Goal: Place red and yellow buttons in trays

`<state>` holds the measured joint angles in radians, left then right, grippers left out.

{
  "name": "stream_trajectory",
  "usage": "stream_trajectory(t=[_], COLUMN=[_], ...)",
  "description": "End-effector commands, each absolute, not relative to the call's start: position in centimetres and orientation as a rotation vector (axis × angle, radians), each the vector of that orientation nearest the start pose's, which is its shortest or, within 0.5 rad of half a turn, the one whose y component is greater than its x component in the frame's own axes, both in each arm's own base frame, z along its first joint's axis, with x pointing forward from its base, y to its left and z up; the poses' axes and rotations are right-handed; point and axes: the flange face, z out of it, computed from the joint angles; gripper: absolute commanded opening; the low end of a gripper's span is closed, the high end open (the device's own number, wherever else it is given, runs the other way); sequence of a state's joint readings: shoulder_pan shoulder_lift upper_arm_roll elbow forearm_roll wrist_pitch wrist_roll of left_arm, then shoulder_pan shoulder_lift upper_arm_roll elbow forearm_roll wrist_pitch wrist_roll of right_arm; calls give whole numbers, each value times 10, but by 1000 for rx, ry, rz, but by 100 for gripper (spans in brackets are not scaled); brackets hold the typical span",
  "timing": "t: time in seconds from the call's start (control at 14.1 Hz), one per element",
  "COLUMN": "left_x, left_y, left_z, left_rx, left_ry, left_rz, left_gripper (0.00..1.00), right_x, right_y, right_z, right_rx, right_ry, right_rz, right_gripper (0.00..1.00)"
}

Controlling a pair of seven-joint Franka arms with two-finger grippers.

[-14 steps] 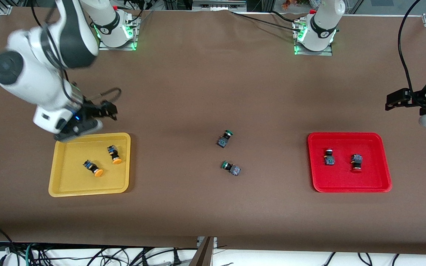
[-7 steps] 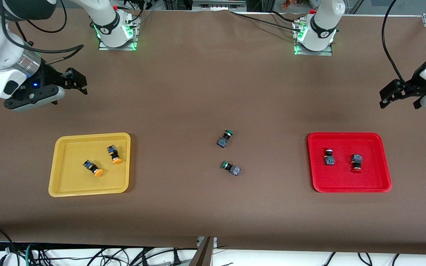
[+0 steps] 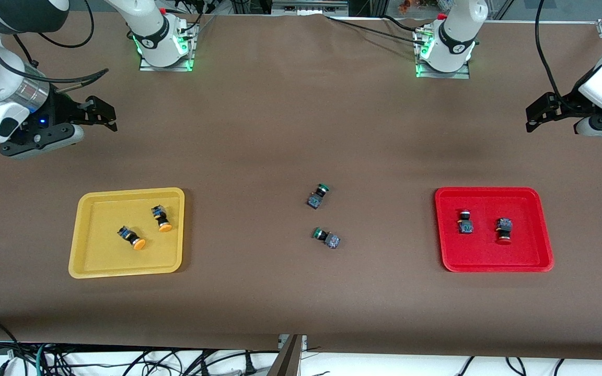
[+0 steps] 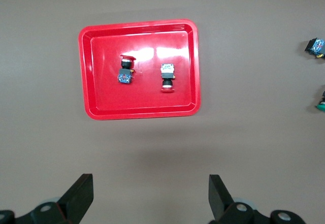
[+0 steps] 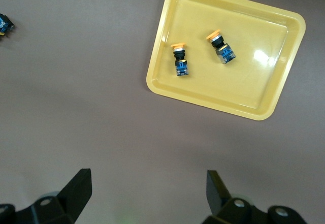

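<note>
The yellow tray [image 3: 89, 258] holds two yellow-orange-capped buttons [image 3: 131, 237] [image 3: 161, 218], both lying on their sides. The red tray [image 3: 489, 261] holds two red-capped buttons [image 3: 465, 221] [image 3: 503, 230]. My right gripper [image 3: 105, 114] is open and empty, raised over bare table at the right arm's end. My left gripper [image 3: 537, 112] is open and empty, raised over bare table at the left arm's end. The right wrist view shows the yellow tray [image 5: 254, 92] with its buttons [image 5: 180, 60] [image 5: 221, 47]. The left wrist view shows the red tray [image 4: 147, 97] with its buttons [image 4: 126, 69] [image 4: 167, 76].
Two green-capped switches [image 3: 317, 196] [image 3: 327, 237] lie on the brown table between the trays, close to each other. Cables run along the table edge by the arm bases.
My right gripper has lifted away from the yellow tray's edge toward the right arm's end of the table. My left gripper has shifted slightly. The buttons have not moved.
</note>
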<state>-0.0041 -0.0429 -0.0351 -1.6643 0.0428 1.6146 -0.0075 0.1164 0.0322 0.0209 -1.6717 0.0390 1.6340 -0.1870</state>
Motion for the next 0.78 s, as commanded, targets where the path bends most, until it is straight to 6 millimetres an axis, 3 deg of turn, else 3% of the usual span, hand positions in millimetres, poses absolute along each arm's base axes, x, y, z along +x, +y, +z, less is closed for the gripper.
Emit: stream_trajectory(t=[0.0,0.71], left_x=[562,557], left_y=[-16,-21], left_z=[613,610], left_rx=[-3120,-3138], left_ry=[43,60], left_rz=[40,123], left_gripper=[100,100], right_x=[560,566], right_y=[81,87], right_z=[577,589], right_rx=[-3073,-3076], right_ry=[-494,-513], right_rz=[97,57], right_gripper=[100,100])
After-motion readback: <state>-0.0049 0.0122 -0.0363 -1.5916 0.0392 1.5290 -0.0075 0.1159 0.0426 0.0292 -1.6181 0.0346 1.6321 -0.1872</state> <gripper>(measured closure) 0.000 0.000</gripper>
